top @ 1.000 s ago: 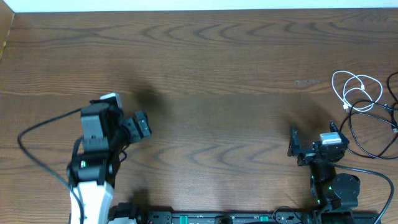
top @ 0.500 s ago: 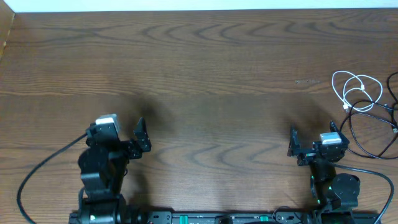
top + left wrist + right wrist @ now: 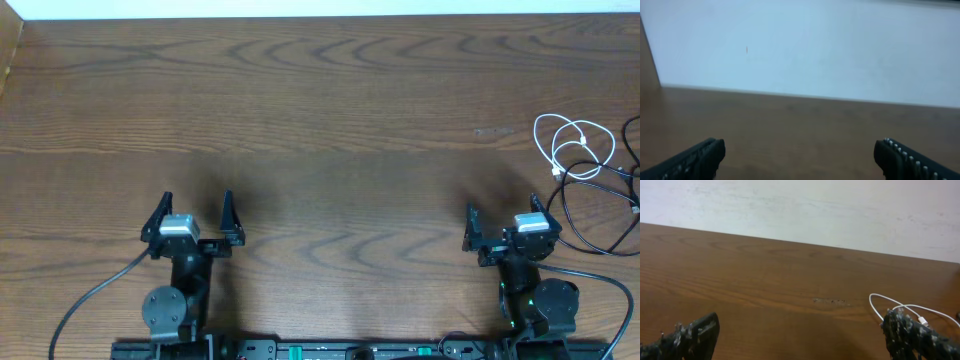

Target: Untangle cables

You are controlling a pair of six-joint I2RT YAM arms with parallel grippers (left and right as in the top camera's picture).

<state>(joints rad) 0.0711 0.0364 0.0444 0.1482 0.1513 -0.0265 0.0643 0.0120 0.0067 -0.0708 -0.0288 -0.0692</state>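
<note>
Overhead view of a brown wood-grain desk (image 3: 330,110) with two robot arms along its near edge. The left gripper (image 3: 196,202) is held well above the desk, left of centre, pointing toward the far edge, its jaws released and spread wide with only bare wood between them. A second ago this arm leaned out over the desk, twisted to the right, with its white forearm showing. It has since folded back and squared up, and now mirrors the other arm. Its own thick wire (image 3: 100,295) now trails in a shallower curve toward the near left corner.

The right gripper (image 3: 503,215) is in the same spot and pose as before, also released and wide apart, holding nothing.

Both cables lie at the far right edge of the desk, just beyond the right gripper and apart from it. Neither has moved. The white cable (image 3: 580,133) is coiled in a few small overlapping loops. The black cable (image 3: 563,205) runs in larger loops just nearer the robot, and its upper curve crosses the lower edge of the white coil. Part of it runs off the right side of the picture.

The left wrist view is blurred: two dark fingertips in the bottom corners, desk ahead and a pale wall (image 3: 800,45) beyond. The right wrist view shows the same layout in sharper focus, with a curve of the white cable beside the right-hand fingertip.
</note>
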